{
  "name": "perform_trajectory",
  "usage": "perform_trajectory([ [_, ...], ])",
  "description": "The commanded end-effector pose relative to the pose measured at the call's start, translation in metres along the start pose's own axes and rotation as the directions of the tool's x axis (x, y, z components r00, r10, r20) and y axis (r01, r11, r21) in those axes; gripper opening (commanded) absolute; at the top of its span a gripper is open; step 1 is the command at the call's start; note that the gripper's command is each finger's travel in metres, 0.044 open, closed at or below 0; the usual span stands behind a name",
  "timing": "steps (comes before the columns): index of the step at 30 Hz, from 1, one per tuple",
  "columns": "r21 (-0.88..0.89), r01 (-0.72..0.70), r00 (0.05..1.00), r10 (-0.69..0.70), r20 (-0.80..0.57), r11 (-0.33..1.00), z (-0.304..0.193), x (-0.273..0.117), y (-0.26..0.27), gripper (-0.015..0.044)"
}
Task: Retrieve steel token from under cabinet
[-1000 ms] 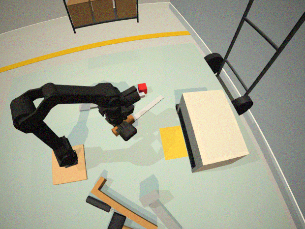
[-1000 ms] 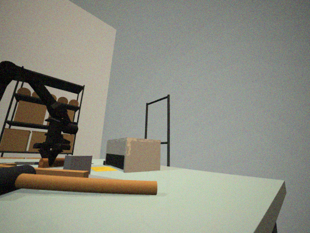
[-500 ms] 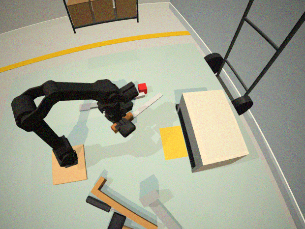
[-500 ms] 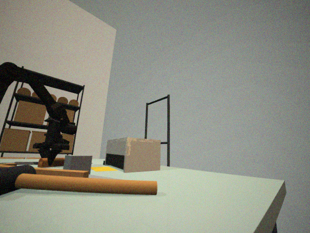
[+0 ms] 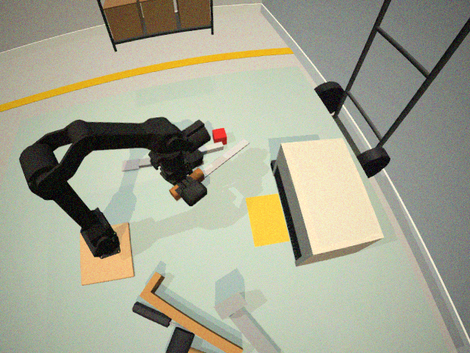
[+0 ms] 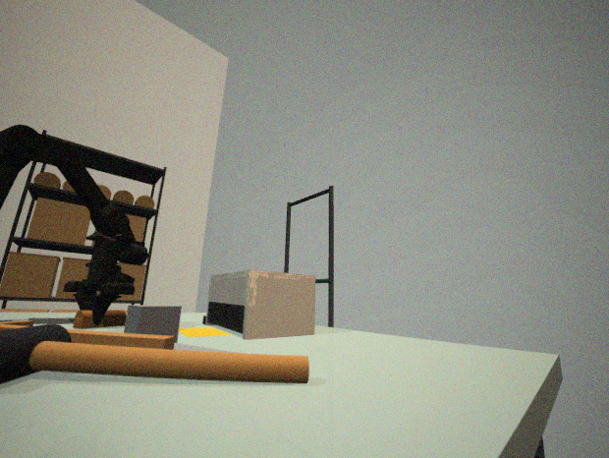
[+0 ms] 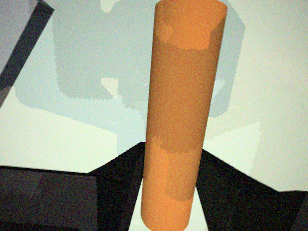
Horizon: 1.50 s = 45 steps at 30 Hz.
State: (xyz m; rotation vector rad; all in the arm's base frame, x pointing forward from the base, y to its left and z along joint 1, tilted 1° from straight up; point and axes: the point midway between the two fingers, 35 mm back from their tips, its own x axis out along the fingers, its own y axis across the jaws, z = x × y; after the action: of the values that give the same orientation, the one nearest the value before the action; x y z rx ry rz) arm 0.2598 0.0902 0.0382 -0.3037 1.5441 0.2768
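My gripper (image 5: 185,182) (image 6: 99,314) (image 7: 168,150) is shut on the orange handle (image 5: 197,174) (image 6: 117,317) (image 7: 182,99) of a tool with a long, thin, pale blade (image 5: 227,157). The blade points toward the back right, left of the cabinet's far end. The handle is low over the table; whether the tool touches it I cannot tell. The cream cabinet (image 5: 327,193) (image 6: 279,305) stands at the right, with a dark slotted strip along its bottom front. The yellow marked area (image 5: 265,220) (image 6: 202,331) lies before it, with nothing on it. The steel token is not visible in any view.
A red cube (image 5: 219,135) and a pale flat-ended tool (image 5: 130,164) lie behind and beside the gripper. An orange L-shaped bar (image 5: 189,317), black-ended pieces and a grey block-headed tool (image 5: 230,305) are at the near side. A hand truck (image 5: 403,53) stands behind the cabinet.
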Motion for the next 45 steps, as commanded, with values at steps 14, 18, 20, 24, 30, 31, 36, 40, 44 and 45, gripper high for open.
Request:
perform_trajectory([
  [14,-0.003,-0.006,1.0,0.006,0.006,1.0,0.011,-0.002,0.02,0.0],
  [18,-0.003,-0.006,1.0,0.006,0.007,1.0,0.013,-0.002,0.025,0.0],
  [20,-0.003,-0.007,1.0,0.007,0.007,1.0,0.014,-0.002,0.027,0.0],
  [24,-0.003,-0.007,1.0,0.007,0.007,1.0,0.016,-0.002,0.032,0.0],
  [30,-0.003,-0.008,1.0,0.008,0.007,1.0,0.019,-0.002,0.039,0.0],
  [31,-0.003,-0.008,1.0,0.008,0.007,1.0,0.02,-0.002,0.039,0.0],
  [36,0.014,-0.008,1.0,0.008,0.007,1.0,0.02,-0.002,0.04,0.0],
  [40,0.045,-0.008,1.0,0.008,0.007,0.999,0.02,-0.002,0.04,0.0],
  [44,0.076,-0.008,1.0,0.008,0.007,0.997,0.02,-0.002,0.04,0.0],
  [45,0.084,-0.008,1.0,0.008,0.007,0.996,0.02,-0.002,0.04,0.0],
])
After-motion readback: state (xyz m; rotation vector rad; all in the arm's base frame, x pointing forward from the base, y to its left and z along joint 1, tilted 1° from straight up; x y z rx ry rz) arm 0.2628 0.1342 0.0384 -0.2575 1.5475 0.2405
